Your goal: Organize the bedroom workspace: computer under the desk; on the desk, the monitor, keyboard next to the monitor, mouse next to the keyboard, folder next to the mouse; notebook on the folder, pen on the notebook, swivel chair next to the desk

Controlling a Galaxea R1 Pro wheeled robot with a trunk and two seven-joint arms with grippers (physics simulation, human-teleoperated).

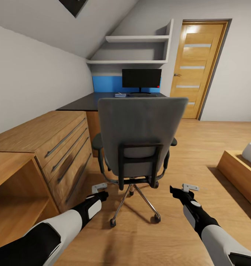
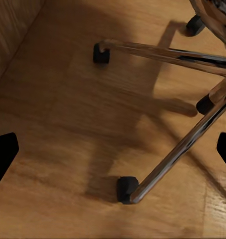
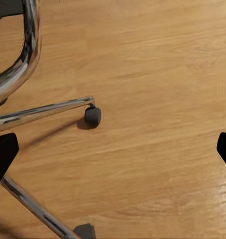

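Both grippers hang low and hold nothing: left gripper (image 1: 99,188) and right gripper (image 1: 189,187), fingers spread wide over the wood floor (image 1: 199,147). One swivel chair (image 1: 140,136) stands between them, its back to the camera, blocking the desk (image 1: 84,101) front. One monitor (image 1: 141,78) sits at the desk's back edge, one dark keyboard (image 1: 142,95) before it, one small blue item (image 1: 120,95) beside; can't tell what. Drawer unit (image 1: 55,144) along the left wall, bed corner (image 1: 240,170) right, door (image 1: 197,66) beyond. Chrome chair legs (image 2: 172,154) and castors (image 3: 92,116) in both wrist views.
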